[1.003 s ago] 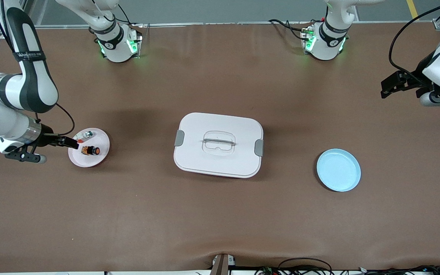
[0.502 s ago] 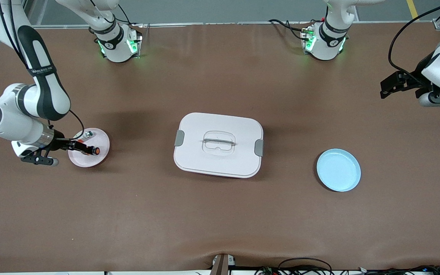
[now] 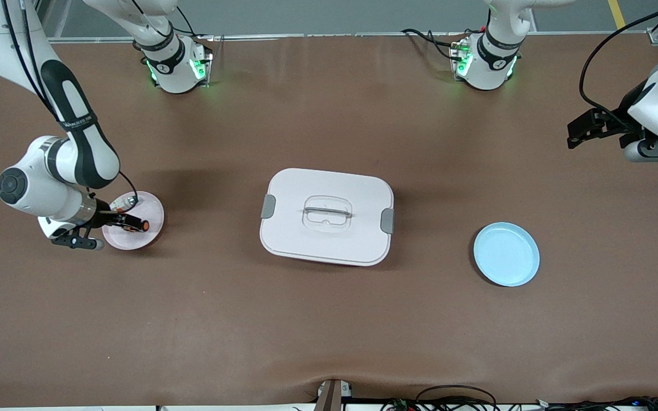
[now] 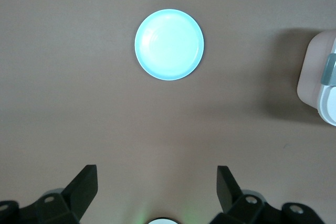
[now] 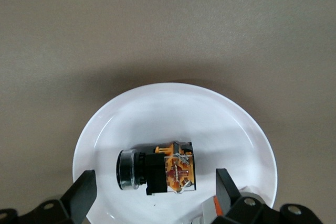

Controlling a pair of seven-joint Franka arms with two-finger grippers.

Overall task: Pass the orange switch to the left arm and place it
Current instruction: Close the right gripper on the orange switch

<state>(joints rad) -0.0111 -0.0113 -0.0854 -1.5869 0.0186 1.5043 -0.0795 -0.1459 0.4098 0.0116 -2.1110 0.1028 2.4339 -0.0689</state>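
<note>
The orange switch (image 3: 136,226) lies on its side on a small pale plate (image 3: 149,212) toward the right arm's end of the table. My right gripper (image 3: 128,224) is open and low over that plate. In the right wrist view the switch (image 5: 157,171) shows its black and orange body between the two spread fingers of that gripper (image 5: 155,183), which do not touch it. My left gripper (image 3: 579,132) is open and empty and waits in the air over the left arm's end of the table. The white lidded box (image 3: 327,216) stands mid-table.
A small silver-and-red item (image 3: 129,200) shares the pale plate (image 5: 173,108). An empty light blue plate (image 3: 506,254) lies between the box and the left arm's end; the left wrist view shows it (image 4: 169,44) with a corner of the box (image 4: 320,80).
My right arm has moved in over the pale plate, so its open fingers now stand on either side of the switch. The left arm has barely shifted.
</note>
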